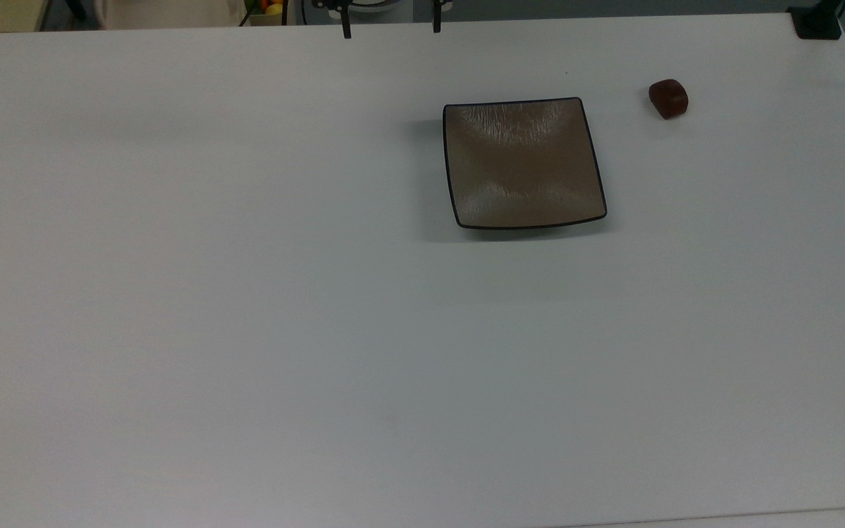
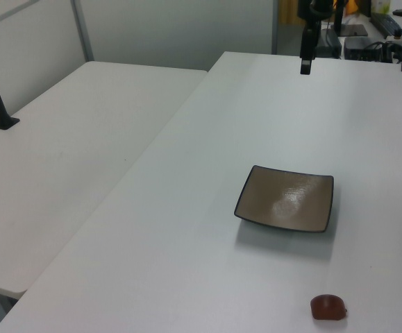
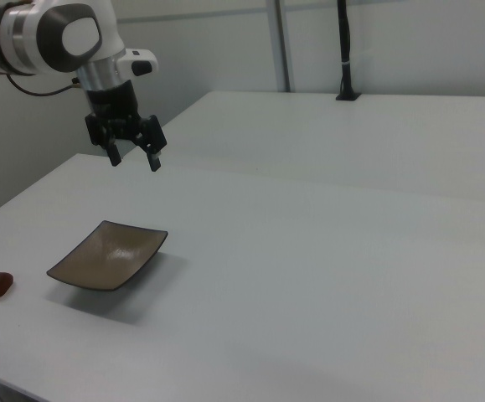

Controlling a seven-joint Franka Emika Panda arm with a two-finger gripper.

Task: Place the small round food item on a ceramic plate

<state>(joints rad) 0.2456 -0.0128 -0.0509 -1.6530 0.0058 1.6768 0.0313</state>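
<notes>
A wide white bench (image 1: 246, 293) fills the room's middle, with a second white table (image 2: 69, 152) butted beside it at the left view's left (a narrow seam runs between them). Plain pale walls (image 3: 410, 42) rise behind, crossed by a grey metal post (image 2: 82, 31). A black pole (image 3: 343, 50) stands clamped at the far table's edge.
</notes>
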